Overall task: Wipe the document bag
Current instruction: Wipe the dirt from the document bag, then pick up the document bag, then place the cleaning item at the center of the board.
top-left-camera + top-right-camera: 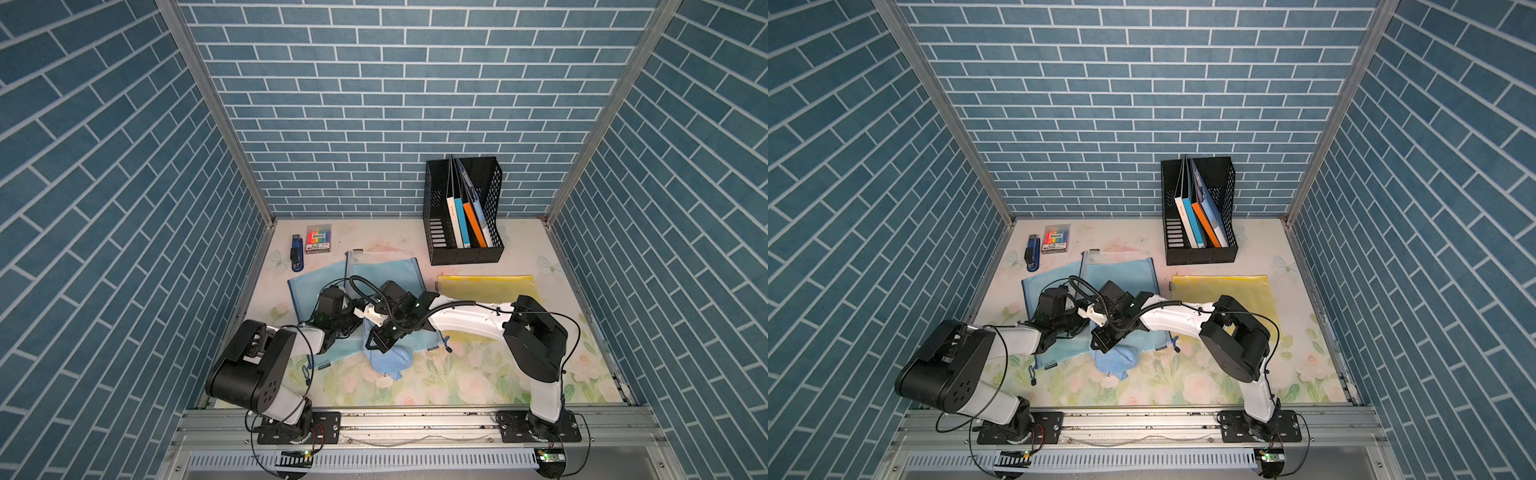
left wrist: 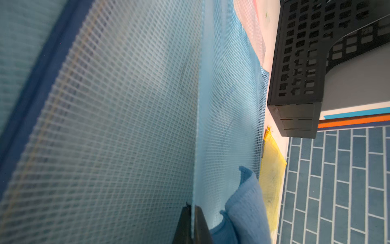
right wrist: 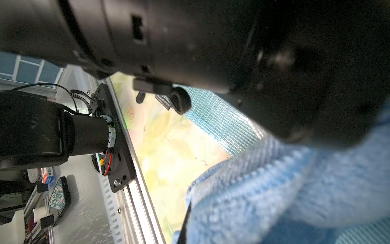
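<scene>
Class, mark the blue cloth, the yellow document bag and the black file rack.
blue cloth (image 1: pixel 390 360), in a top view, bunched lower fold.
yellow document bag (image 1: pixel 486 286), in a top view, bare mesh face.
black file rack (image 1: pixel 465 255), in a top view, front wall.

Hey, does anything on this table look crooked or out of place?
The blue document bag lies crookedly overlapped with a second blue bag and a clear mesh bag. Books lean in the black rack. Nothing looks spilled.

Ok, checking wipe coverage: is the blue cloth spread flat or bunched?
Bunched: the blue cloth forms a lumpy, folded heap, not flat.
</scene>
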Controlling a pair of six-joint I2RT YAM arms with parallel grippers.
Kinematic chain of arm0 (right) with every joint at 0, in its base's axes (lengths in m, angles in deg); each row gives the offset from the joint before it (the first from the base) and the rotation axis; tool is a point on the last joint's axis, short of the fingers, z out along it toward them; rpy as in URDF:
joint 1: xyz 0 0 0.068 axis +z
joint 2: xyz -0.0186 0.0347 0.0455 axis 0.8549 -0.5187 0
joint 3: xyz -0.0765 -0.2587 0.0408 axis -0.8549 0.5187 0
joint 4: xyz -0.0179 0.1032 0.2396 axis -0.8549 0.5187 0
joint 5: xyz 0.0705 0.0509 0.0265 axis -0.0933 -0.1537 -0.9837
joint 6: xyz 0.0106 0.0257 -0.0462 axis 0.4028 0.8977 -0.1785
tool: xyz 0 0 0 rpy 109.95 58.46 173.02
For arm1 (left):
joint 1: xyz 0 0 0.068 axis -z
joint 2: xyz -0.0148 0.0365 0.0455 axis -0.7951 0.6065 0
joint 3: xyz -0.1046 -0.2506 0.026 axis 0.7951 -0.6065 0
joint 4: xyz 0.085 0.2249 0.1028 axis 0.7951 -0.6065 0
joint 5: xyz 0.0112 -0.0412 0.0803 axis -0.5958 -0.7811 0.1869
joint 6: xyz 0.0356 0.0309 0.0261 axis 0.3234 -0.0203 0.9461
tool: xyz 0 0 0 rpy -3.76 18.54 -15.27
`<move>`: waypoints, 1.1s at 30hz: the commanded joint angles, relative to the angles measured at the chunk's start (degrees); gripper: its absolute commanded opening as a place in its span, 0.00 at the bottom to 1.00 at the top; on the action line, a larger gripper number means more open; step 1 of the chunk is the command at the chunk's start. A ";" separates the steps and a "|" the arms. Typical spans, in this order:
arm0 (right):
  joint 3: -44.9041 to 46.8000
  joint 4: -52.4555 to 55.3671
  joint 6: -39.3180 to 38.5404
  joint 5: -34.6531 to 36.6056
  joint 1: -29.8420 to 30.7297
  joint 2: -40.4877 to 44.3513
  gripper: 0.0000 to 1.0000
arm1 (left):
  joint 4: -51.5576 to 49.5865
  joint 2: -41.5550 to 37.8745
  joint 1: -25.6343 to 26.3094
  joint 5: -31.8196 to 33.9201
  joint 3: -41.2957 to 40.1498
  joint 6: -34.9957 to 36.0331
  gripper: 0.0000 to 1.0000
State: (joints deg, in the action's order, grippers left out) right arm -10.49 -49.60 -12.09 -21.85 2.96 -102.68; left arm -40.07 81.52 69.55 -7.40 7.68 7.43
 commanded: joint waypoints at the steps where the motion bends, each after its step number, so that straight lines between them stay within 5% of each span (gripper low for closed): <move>1: 2.77 0.30 -1.10 -0.34 -0.40 -0.55 0.06 | 2.69 1.31 -0.19 -0.56 0.21 -0.82 0.00; 12: 22.54 -0.88 3.68 8.09 -11.26 14.82 0.05 | -2.85 1.20 -0.27 -1.23 2.46 4.47 0.00; 19: 23.12 6.80 1.72 14.24 -19.57 18.25 0.05 | -5.11 0.15 -0.53 -1.06 2.89 6.11 0.00; 26: 16.99 11.38 -1.01 19.52 -19.17 21.17 0.06 | -7.61 -3.56 -0.95 -0.25 5.14 6.01 0.00; 33: 15.11 12.87 -13.10 17.13 -9.90 29.14 0.06 | -12.86 -7.14 -1.42 0.59 13.03 6.96 0.00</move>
State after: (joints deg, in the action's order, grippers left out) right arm 5.68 -39.56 -17.56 -3.71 -10.00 -75.75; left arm -50.12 75.79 68.57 -7.70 17.48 12.78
